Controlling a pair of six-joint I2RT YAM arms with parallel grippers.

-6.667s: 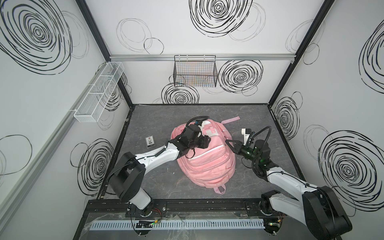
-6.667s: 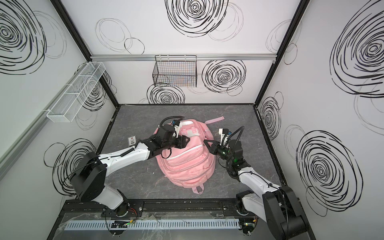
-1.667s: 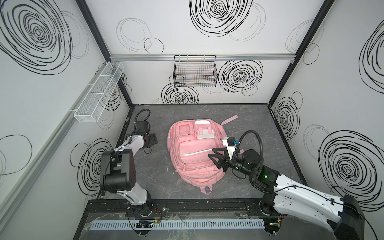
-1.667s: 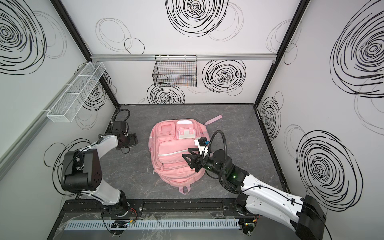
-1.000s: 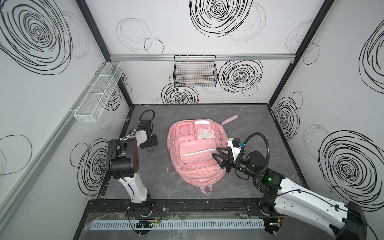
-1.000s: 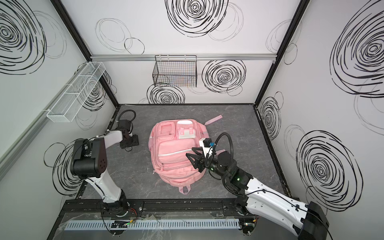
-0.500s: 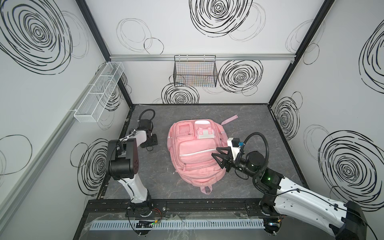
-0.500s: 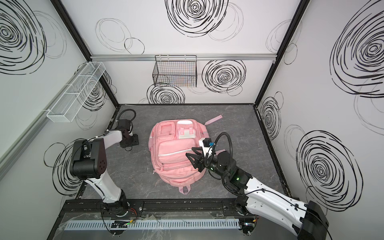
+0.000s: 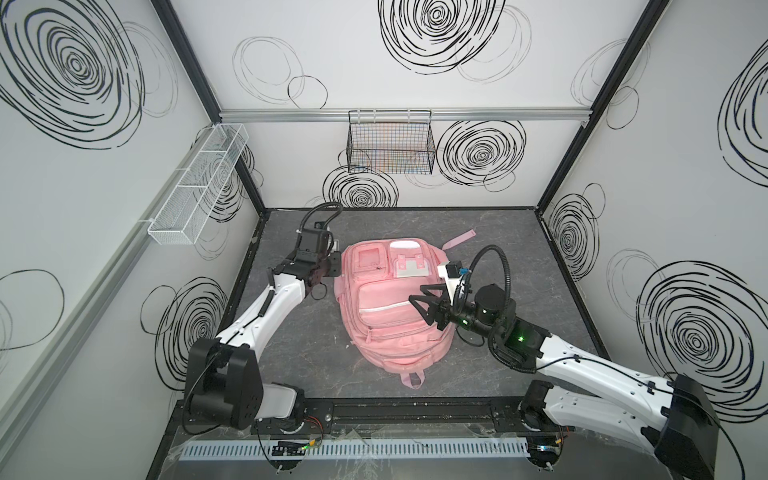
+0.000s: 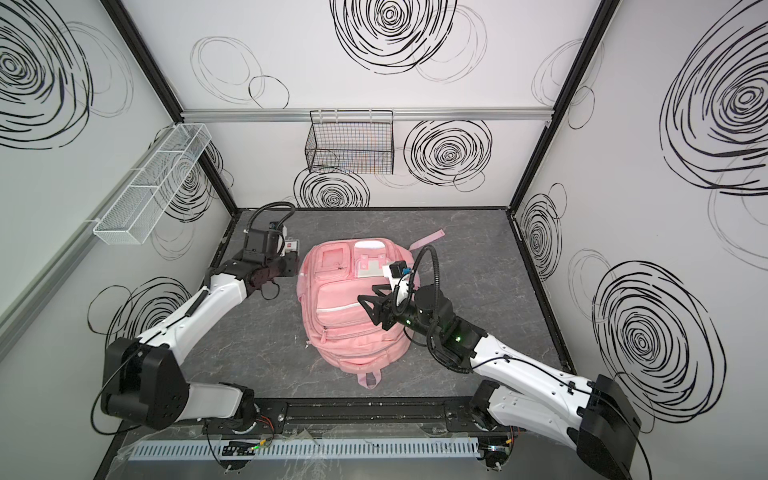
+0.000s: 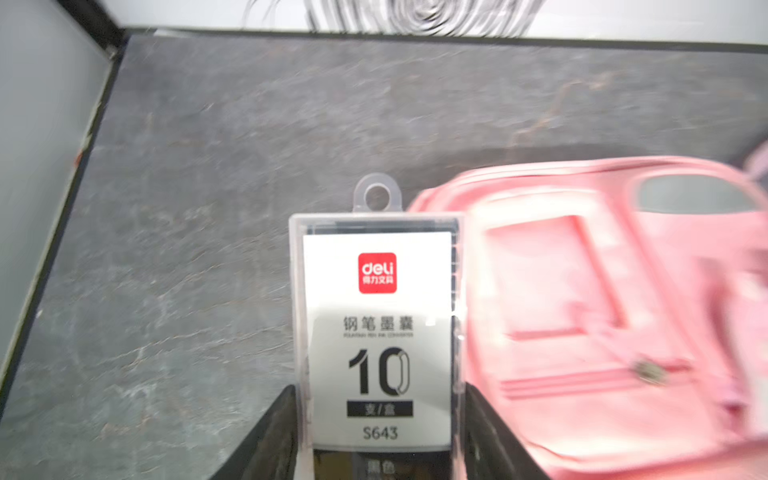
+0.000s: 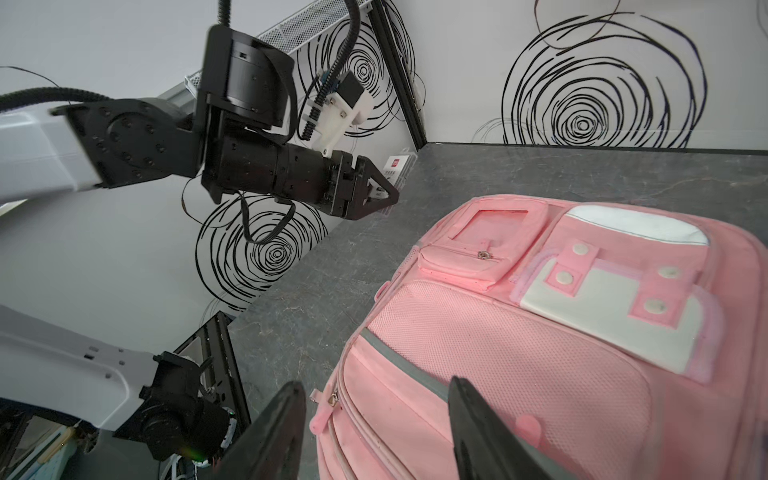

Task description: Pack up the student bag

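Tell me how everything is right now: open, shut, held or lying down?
student bag, lying flat, front up, pockets look shut.
clear ink box, gripped, beside the bag.
left end effector, shut on the box.
right end effector, open, above the bag, holding nothing.

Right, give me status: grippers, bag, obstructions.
Left gripper shut on clear cartridge box. Right gripper open, empty, above student bag. Bag flat, front up, pockets look zipped.
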